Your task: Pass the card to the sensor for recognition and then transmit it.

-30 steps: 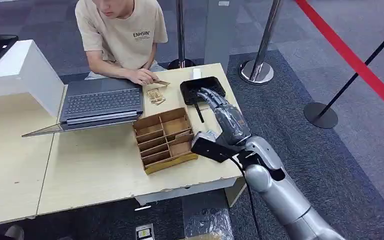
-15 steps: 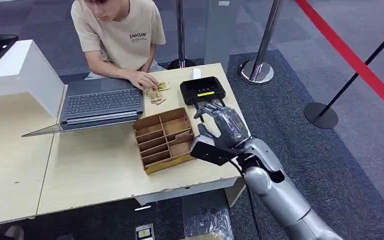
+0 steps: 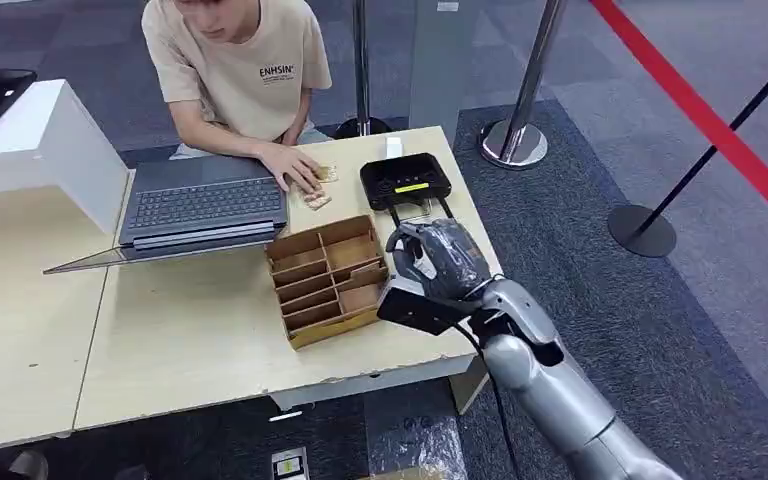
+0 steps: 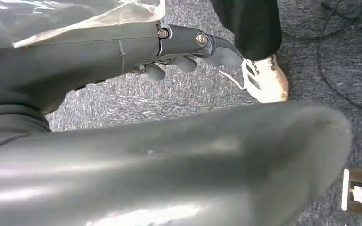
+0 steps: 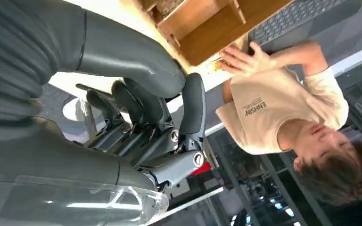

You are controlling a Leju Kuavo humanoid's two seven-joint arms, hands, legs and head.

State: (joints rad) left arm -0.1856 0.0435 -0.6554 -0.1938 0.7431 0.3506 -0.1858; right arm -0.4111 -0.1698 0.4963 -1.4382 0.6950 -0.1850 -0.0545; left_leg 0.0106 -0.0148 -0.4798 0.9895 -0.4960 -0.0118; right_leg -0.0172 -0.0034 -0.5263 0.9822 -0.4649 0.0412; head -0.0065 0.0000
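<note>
Hovering with fingers curled in and no card visibly held, the right hand (image 3: pixel 430 258) has the sensor (image 3: pixel 406 181) just ahead and the card box (image 3: pixel 328 278) close on its inner side.

Silver right arm (image 3: pixel 550 385), black cable, dark grey fingers (image 3: pixel 415 250), silver screws at knuckles

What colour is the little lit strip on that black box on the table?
Yellow, on the black sensor box; the head view shows it best.
</note>
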